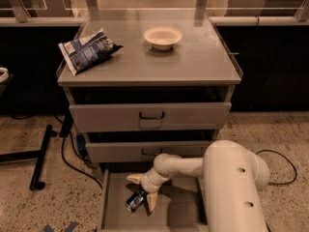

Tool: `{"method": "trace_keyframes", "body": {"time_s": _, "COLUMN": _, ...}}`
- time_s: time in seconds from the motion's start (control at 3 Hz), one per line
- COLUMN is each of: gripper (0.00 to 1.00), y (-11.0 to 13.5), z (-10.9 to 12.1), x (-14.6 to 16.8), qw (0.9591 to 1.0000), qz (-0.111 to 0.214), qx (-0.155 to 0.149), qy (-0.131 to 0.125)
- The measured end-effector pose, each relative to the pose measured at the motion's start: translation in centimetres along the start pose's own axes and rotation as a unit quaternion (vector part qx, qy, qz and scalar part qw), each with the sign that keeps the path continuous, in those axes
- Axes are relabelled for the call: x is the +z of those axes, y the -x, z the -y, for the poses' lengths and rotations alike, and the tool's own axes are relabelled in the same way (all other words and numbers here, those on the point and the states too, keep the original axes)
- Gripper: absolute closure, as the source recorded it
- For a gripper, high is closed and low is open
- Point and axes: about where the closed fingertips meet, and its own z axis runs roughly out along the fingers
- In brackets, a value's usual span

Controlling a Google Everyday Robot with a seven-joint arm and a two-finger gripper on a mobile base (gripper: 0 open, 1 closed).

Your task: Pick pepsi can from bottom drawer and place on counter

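Hanging inside the bottom drawer [116,212], your end effector [140,193] is spread wide, gripping nothing; the pepsi can [135,201] lies on the drawer floor just at its 7 o'clock, long axis 7 to 1.

In bottom drawer [179,212], gripper [142,193] partly hides pepsi can [134,201].

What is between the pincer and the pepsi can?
Nothing; in the camera view the pincer hangs in the bottom drawer, right beside the pepsi can.
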Motion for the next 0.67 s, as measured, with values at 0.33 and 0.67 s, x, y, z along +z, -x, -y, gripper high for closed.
{"method": "trace_keyframes", "body": {"time_s": 0.33, "gripper": 0.0, "y": -1.0, "z": 0.1, "x": 3.4, "qw": 0.9994, "qz": -0.008, "qx": 0.009, "qy": -0.034}}
{"method": "trace_keyframes", "body": {"time_s": 0.67, "gripper": 0.0, "y": -1.9, "z": 0.3, "x": 6.6, "qw": 0.9988, "qz": -0.017, "qx": 0.011, "qy": -0.045}}
